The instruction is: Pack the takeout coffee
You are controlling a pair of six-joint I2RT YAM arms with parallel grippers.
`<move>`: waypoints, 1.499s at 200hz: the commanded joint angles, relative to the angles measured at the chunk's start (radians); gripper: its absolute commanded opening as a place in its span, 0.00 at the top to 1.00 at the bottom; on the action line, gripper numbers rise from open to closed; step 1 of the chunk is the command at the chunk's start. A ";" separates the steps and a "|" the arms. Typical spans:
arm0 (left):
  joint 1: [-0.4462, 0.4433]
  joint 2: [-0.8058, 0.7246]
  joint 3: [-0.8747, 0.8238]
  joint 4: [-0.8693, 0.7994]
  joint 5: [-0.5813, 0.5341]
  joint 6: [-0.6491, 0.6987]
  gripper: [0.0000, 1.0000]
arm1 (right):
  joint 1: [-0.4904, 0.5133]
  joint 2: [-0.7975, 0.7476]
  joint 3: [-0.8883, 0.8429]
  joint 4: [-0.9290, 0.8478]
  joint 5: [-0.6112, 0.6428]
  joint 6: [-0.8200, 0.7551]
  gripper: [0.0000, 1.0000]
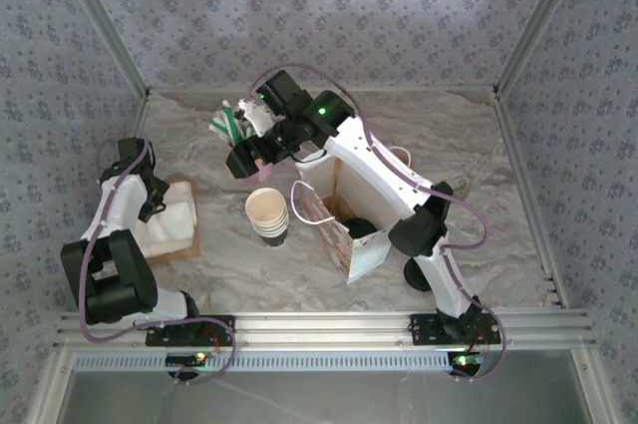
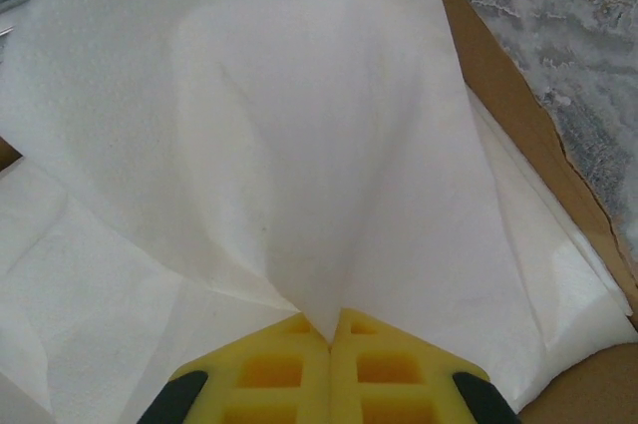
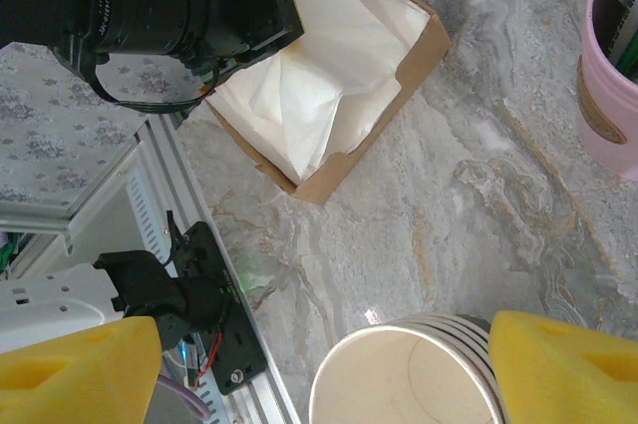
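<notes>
takeout coffee (image 1: 361,228): only a round black lid visible, down inside the open white paper bag (image 1: 349,244), mid-table and right of centre; its brown side is hidden by the bag walls. The bag stands upright with its handle loops up. There is faint print on its near face, too small to read. Just left of the bag is a stack of lidless cups (image 1: 267,214) with cream insides, and no writing visible on them. The right gripper (image 3: 319,364) has its yellow fingers spread wide and holds nothing. In the right wrist view it hangs above the rim of the top cup. Far-left of the bag is a pink cup (image 3: 608,105) with a brown band, lettering not legible, holding green and white straws (image 1: 227,125). On the left side of the table is a cardboard box (image 3: 419,55) of white napkins. The left gripper (image 2: 330,339) is closed tight, its yellow pads pinching a napkin (image 2: 299,145) at a fold, and the sheet is lifted into a tent above the rest of the pile. The left wrist camera lens (image 3: 150,10) carries small white lettering, too blurred to read. The table (image 1: 478,165) has a grey marble pattern.
</notes>
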 commanded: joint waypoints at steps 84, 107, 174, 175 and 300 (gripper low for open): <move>-0.031 -0.118 0.005 -0.061 -0.089 0.029 1.00 | 0.011 0.014 -0.008 0.004 -0.008 0.000 0.12; -0.038 -0.129 0.009 -0.062 -0.098 0.034 1.00 | 0.010 0.013 -0.008 -0.002 -0.005 -0.002 0.12; -0.056 -0.167 0.083 -0.144 -0.148 0.096 1.00 | 0.011 0.002 -0.010 0.003 -0.001 -0.005 0.13; -0.056 -0.167 0.085 -0.145 -0.147 0.096 1.00 | 0.011 0.001 -0.011 0.003 -0.002 -0.006 0.13; -0.102 -0.295 0.139 -0.147 -0.060 0.228 1.00 | 0.008 -0.102 -0.134 0.098 0.003 -0.013 0.13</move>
